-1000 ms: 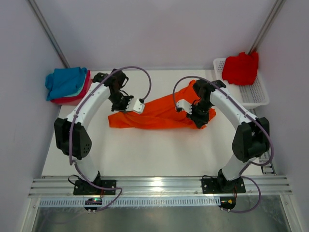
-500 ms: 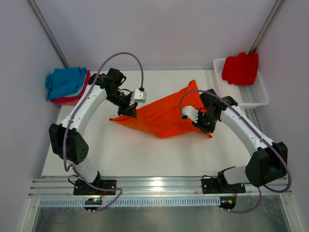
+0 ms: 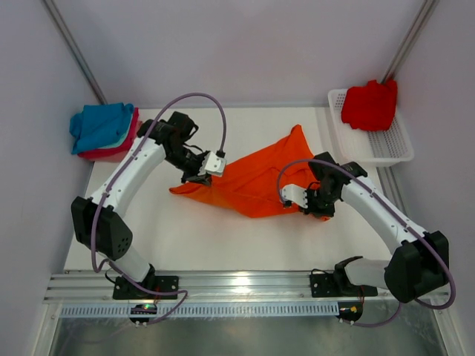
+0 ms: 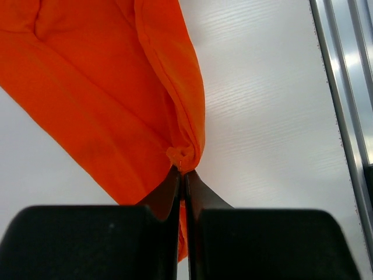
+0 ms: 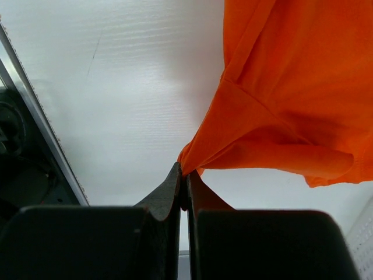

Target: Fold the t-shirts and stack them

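A white plastic mesh basket [image 3: 387,145] is sitting at the far right corner of the white table [image 3: 223,237], and a crumpled red cloth t-shirt [image 3: 369,104] is lying in its far end, bulging over the rim, while the near end of the basket is showing only bare mesh. At the far left corner, a folded blue-teal cloth t-shirt [image 3: 100,124] is resting on top of a folded pink cloth t-shirt [image 3: 123,144], the two forming a small stack right against the left wall. Between the arms, a bright orange cloth t-shirt [image 3: 256,176] is lying partly spread in the middle of the table, one point reaching toward the basket without touching it. The left gripper [image 3: 196,178] is pinching the shirt's left edge; in the left wrist view its jaws are pressing together on a bunched fold of the orange cloth [image 4: 182,156]. The right gripper [image 3: 318,208] is clamping the shirt's near right corner; in the right wrist view the cloth [image 5: 280,116] is hanging from the closed fingertips [image 5: 175,186] above the table.
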